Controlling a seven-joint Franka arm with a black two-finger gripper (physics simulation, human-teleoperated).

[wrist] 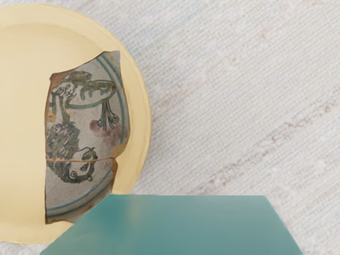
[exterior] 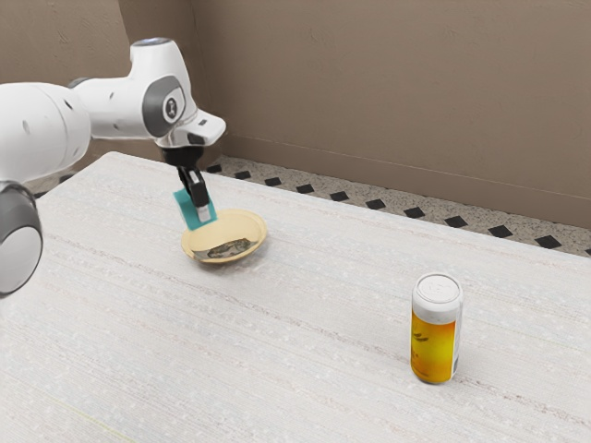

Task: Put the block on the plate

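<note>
The white arm (exterior: 109, 106) is reaching in from the exterior view's left, and its black two-finger gripper (exterior: 199, 209) is pointing down at a slant over the far part of the table. The gripper is gripping the flat, teal, rectangular block (exterior: 187, 211), which is hanging tilted in the air between its fingers. In the exterior view the block's lower edge is overlapping the plate's rim on the exterior view's left; whether the two are touching, I cannot tell. In the wrist view the block is partly covering the rim and partly covering the tabletop beside it.

The round, pale yellow, shallow plate (exterior: 242, 227) is sitting on the whitish, streaked table (exterior: 305, 360). A grey, broken-edged piece with dark painted figures and blue curved lines (wrist: 87, 114) is lying in the near part of the plate, a crack running across it.

Well apart from the plate, toward the near side and the exterior view's right, an orange can with a white upper part (exterior: 434, 341) is standing upright. Beyond the table, a brown wall (exterior: 388, 101) is rising behind a strip of speckled floor with black diamonds (exterior: 416, 212).
</note>
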